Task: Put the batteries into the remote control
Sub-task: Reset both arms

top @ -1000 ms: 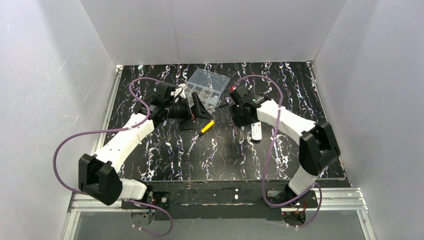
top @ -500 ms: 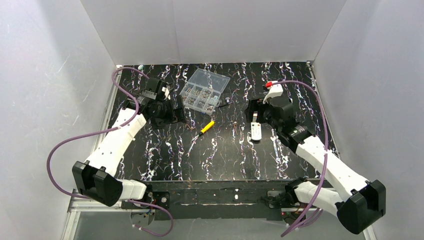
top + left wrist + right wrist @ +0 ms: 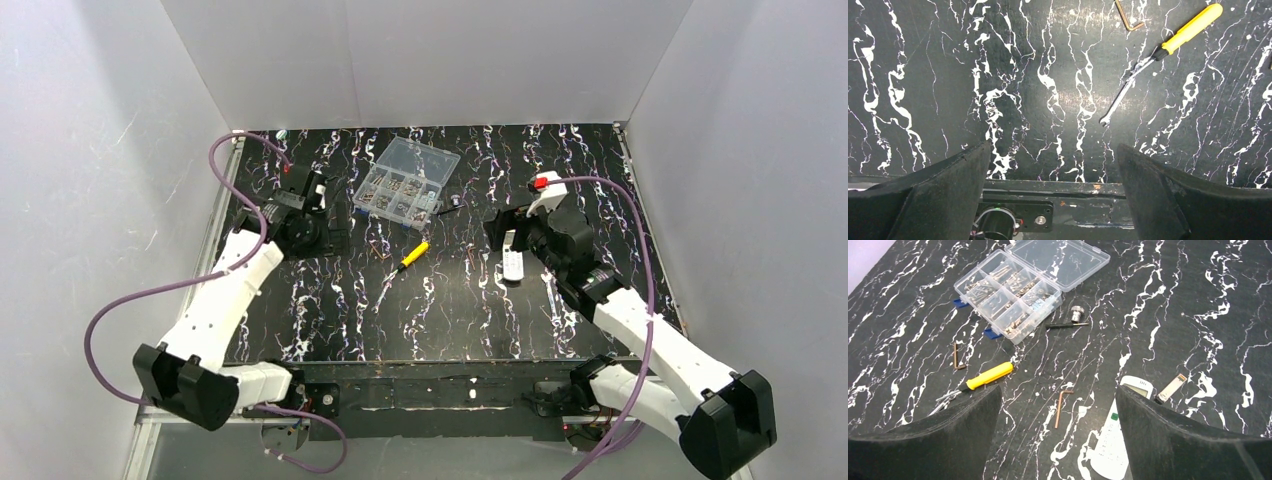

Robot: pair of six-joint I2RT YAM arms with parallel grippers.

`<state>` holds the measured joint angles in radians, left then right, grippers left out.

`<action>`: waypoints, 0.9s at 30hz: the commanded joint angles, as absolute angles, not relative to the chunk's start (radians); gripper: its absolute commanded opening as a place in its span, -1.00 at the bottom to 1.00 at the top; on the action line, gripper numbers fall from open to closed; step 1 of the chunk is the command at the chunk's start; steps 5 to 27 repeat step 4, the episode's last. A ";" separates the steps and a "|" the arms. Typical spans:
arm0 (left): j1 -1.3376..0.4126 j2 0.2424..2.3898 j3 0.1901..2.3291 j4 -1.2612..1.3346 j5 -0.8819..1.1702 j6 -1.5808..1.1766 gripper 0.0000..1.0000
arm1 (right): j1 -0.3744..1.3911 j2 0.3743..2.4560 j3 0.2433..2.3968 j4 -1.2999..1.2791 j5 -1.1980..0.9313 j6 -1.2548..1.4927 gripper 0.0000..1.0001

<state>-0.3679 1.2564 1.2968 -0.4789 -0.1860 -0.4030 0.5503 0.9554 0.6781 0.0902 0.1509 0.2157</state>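
Barely started, I'd say: the remote (image 3: 1113,440) lies face-up on the counter (image 3: 450,310) just beside the right tool (image 3: 1058,390), which gapes empty, as does the left tool (image 3: 1052,150). I can't make out the batteries.

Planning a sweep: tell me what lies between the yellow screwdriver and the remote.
One small L-shaped brown hex key, clear in the right wrist view.

The left arm (image 3: 225,300) and right arm (image 3: 650,330) are wearing white shells on the long links and black housings at the joints. A purple cable (image 3: 130,300) is running along each. A red cap (image 3: 541,183) is showing at twelve o'clock of the right wrist. The left gripper (image 3: 1052,147) and right gripper (image 3: 1058,390) are showing matte black fingers.
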 commanded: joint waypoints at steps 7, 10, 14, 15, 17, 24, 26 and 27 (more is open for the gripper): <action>-0.362 1.118 1.190 -0.447 -0.260 -0.428 0.99 | 0.552 0.920 0.701 0.161 0.080 0.191 0.84; -0.362 1.118 1.190 -0.447 -0.260 -0.428 0.99 | 0.552 0.920 0.701 0.161 0.080 0.191 0.84; -0.362 1.118 1.190 -0.447 -0.260 -0.428 0.99 | 0.552 0.920 0.701 0.161 0.080 0.191 0.84; -0.362 1.118 1.190 -0.447 -0.260 -0.428 0.99 | 0.552 0.920 0.701 0.161 0.080 0.191 0.84; -0.362 1.118 1.190 -0.447 -0.260 -0.428 0.99 | 0.552 0.920 0.701 0.161 0.080 0.191 0.84; -0.362 1.118 1.190 -0.447 -0.260 -0.428 0.99 | 0.552 0.920 0.701 0.161 0.080 0.191 0.84; -0.362 1.118 1.190 -0.447 -0.260 -0.428 0.99 | 0.552 0.920 0.701 0.161 0.080 0.191 0.84; -0.362 1.118 1.190 -0.447 -0.260 -0.428 0.99 | 0.552 0.920 0.701 0.161 0.080 0.191 0.84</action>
